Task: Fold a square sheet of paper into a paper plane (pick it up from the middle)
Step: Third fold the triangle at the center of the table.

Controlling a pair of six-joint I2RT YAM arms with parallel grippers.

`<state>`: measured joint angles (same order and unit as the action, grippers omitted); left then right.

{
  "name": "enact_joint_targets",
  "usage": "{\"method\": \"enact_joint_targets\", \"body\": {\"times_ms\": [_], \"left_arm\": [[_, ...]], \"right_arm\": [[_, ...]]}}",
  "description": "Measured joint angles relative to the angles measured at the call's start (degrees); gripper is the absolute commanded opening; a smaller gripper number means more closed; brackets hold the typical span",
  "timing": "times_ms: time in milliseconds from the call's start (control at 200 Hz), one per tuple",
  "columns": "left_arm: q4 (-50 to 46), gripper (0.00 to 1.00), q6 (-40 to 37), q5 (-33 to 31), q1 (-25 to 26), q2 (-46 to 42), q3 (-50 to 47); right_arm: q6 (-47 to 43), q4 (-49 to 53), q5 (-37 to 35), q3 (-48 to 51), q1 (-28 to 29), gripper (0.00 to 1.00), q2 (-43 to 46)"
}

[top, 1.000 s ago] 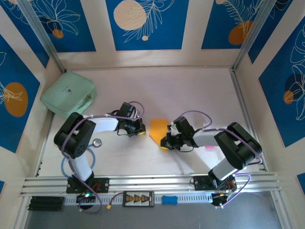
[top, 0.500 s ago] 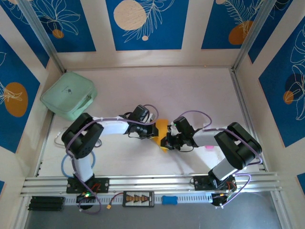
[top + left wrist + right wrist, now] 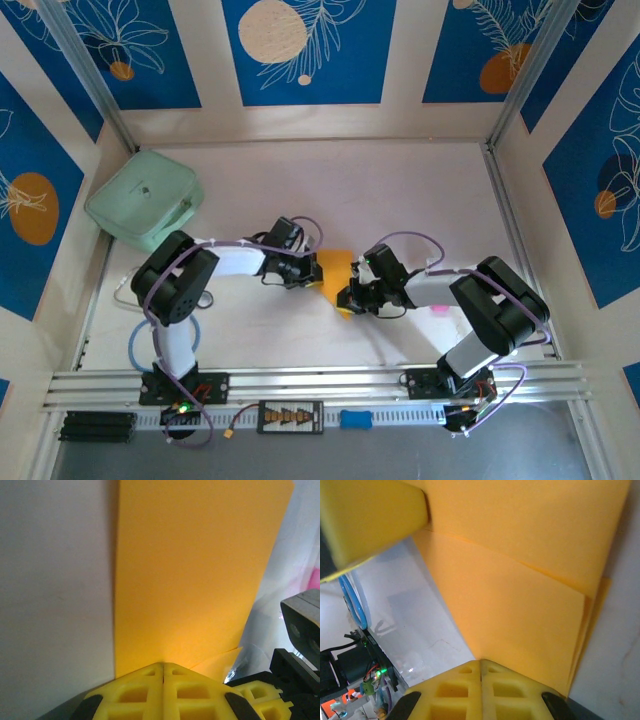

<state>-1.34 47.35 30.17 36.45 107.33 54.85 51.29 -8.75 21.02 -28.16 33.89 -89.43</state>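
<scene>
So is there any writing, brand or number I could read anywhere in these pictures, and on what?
None can be read.
Mint-green case: a small dark mark on its lid, too small to read.
Black board, nearest the camera: orange marks, too small to read.
Orange-yellow paper: blank.
Blue wall panels: leaf and circle drawings, no lettering.
</scene>
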Motion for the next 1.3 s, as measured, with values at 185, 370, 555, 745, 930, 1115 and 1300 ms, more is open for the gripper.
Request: {"method": "enact_joint_targets", "body": {"times_ms": [185, 370, 555, 745, 930, 1115, 1300], "left_arm": [[-1.55, 0.07, -0.39, -1.79, -0.48, -1.77, 0.0], [-2.62, 0.12, -0.94, -3.98, 2.47, -4.55, 0.28], [-2.58, 0.11, -0.98, -4.76, 5.55, -4.61, 0.39], [-0.83, 0.04, 0.02, -4.04, 6.01, -2.49, 0.39], [-0.96, 0.01, 0.33, -3.65, 6.01, -0.7, 0.33], [-0.9, 0.0, 0.31, -3.67, 6.01, -0.7, 0.26], [-0.9, 0.0, 0.26, -3.67, 6.01, -0.7, 0.26]], "right_arm": [[-0.02, 0.2, 0.0, -0.02, 0.0, 0.0, 0.07], [-0.2, 0.96, -0.02, -0.35, -0.04, 0.0, 0.11], [-0.2, 1.27, 0.0, -0.48, -0.07, 0.0, 0.11], [-0.2, 1.77, 0.0, -0.7, -0.07, 0.0, 0.13], [-0.22, 4.42, -0.9, -0.72, -0.07, 0.0, 1.95], [-0.85, 8.28, -1.25, -1.6, -0.07, 0.0, 4.79], [-1.73, 8.24, -1.03, -5.38, 0.44, 0.02, 1.9]]}}
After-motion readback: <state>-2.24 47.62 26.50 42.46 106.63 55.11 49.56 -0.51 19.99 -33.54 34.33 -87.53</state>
